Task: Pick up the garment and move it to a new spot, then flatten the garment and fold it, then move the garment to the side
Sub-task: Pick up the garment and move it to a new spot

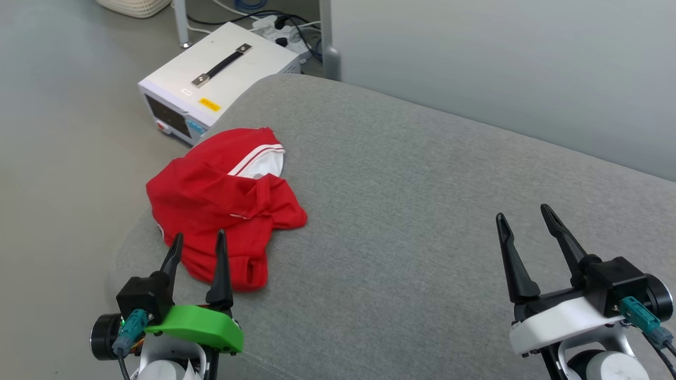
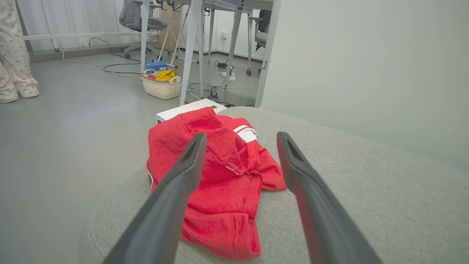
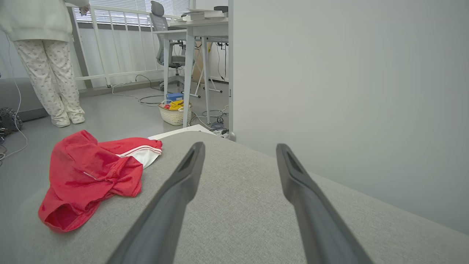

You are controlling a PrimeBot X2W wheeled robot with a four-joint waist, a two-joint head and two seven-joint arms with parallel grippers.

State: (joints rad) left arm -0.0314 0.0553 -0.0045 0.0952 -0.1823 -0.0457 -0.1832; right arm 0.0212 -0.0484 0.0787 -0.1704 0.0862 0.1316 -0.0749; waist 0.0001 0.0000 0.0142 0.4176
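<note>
The garment (image 1: 222, 195) is a red shirt with a white sleeve and striped trim, crumpled in a heap near the left end of the grey cushion (image 1: 422, 211). It also lies ahead in the left wrist view (image 2: 220, 172) and at the left of the right wrist view (image 3: 91, 172). My left gripper (image 1: 199, 237) is open, its fingertips over the heap's near edge and nothing between them. Far to the right, my right gripper (image 1: 523, 214) stands open above bare cushion, well apart from the garment.
A white box with a black handle (image 1: 216, 74) stands on the floor just past the cushion's left end. A pale partition wall (image 1: 501, 63) runs behind the cushion. A basket (image 2: 161, 86), desk legs and cables lie farther off. A person's legs (image 3: 47, 84) stand at the left.
</note>
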